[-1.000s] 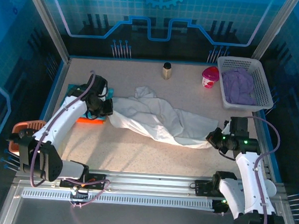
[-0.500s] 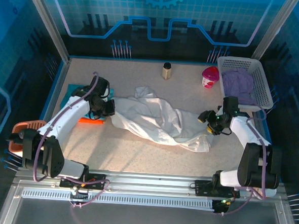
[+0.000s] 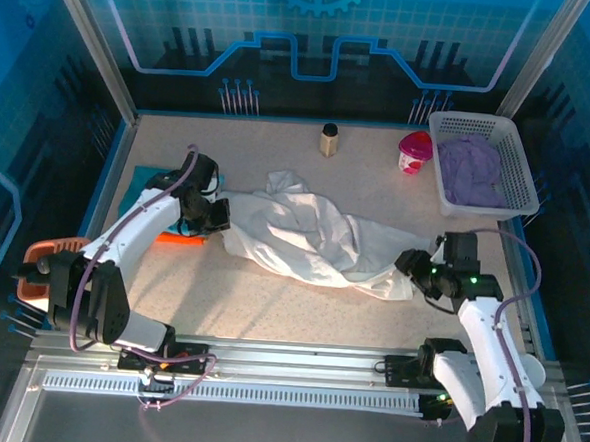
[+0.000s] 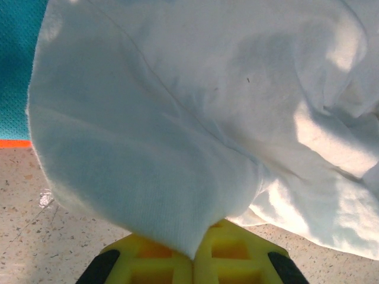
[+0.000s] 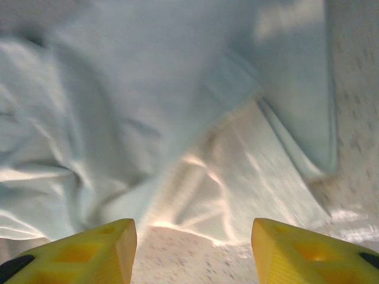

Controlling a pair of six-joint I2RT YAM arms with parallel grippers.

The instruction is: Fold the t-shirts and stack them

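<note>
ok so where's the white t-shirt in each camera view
top external: white t-shirt sprawled across the middle of the table, between the arms.
left wrist: white t-shirt covers most of the frame, its edge pinched in the left fingers at bottom centre.
right wrist: white t-shirt in the upper frame, beyond the open right fingers.
shared landmark: the speckled table under it.

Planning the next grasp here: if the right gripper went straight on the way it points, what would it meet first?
Most likely the white t-shirt, its crumpled edge lying just ahead of the open right gripper; depth is hard to judge.
</note>
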